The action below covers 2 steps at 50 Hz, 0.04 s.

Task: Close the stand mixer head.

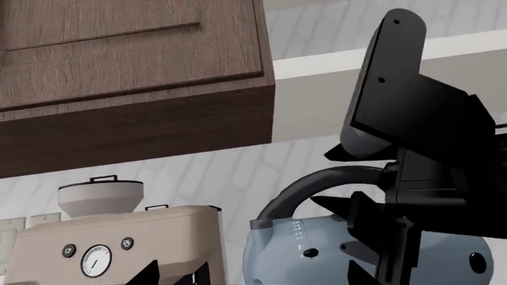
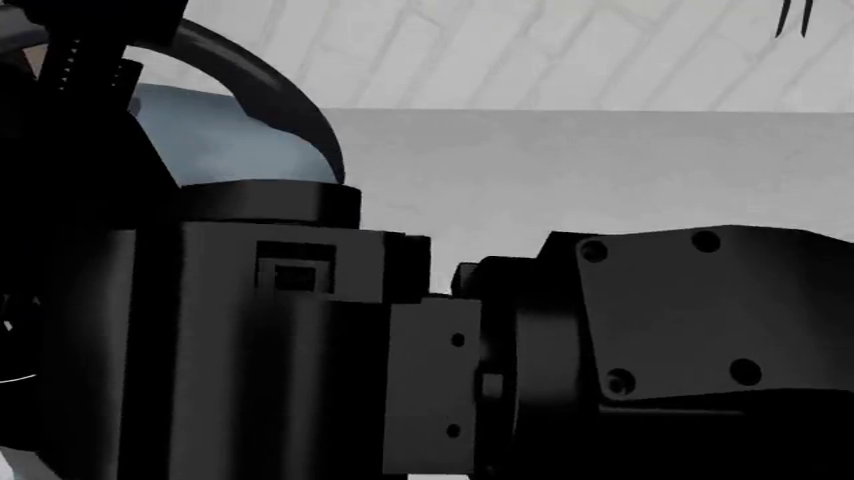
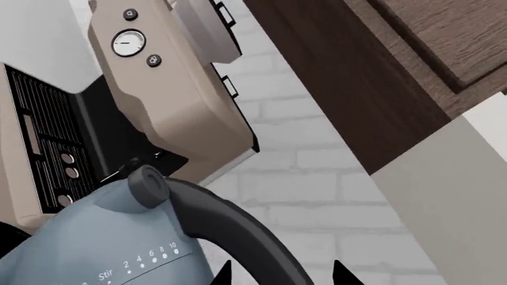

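The stand mixer head (image 3: 87, 243) is a smooth, bulbous blue-grey shell with a thick curved black handle (image 3: 237, 231) arching over it and a white speed scale printed "Stir 2 4 6 8 10" along its side. It stands on the counter just beside a beige espresso machine (image 3: 170, 101), whose rounded matte body carries a round white gauge, small dark buttons and a ridged black grille. In the left wrist view the same mixer head (image 1: 317, 252) shows small dark dots on its flank, with the handle looping up from its front; how its long axis runs cannot be settled from these close views. Above hangs a brown wood-grain wall cabinet (image 1: 135, 71) against a pale brick-textured wall (image 3: 317, 178). The espresso machine's pale hopper (image 1: 101, 199) wears a lid, so its contents are hidden. The right gripper (image 3: 277, 274) shows only two dark fingertips set apart, straddling the handle without closing on it. The left gripper (image 1: 380, 261) is held back from the mixer head, its fingertips apart. The head view is mostly filled by black arm housing (image 2: 400, 350).
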Motion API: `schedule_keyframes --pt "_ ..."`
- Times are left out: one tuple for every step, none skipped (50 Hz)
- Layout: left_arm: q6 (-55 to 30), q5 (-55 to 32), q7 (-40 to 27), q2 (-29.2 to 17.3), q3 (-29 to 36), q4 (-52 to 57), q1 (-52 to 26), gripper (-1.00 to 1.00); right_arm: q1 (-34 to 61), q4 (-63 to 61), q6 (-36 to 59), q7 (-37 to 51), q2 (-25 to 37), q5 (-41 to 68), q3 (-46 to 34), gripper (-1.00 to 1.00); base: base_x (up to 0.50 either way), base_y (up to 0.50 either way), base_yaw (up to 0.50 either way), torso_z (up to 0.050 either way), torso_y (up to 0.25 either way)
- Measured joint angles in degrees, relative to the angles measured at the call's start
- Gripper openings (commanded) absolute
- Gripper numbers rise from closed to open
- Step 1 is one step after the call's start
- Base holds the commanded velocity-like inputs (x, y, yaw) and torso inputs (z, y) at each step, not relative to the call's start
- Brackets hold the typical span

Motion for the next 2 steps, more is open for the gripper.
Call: schedule_keyframes --pt "0.2 -0.1 -0.1 -0.2 0.0 0.0 0.1 1.00 -0.1 -0.1 0.1 0.4 -0.1 -0.2 -0.1 1.00 0.02 0.01 0.02 0.000 0.000" --pt "0.4 -0.1 -0.3 -0.3 -0.1 0.0 0.3 1.00 -0.1 -0.4 0.3 1.0 -0.2 -0.4 -0.3 1.00 0.02 0.01 0.02 0.000 0.000"
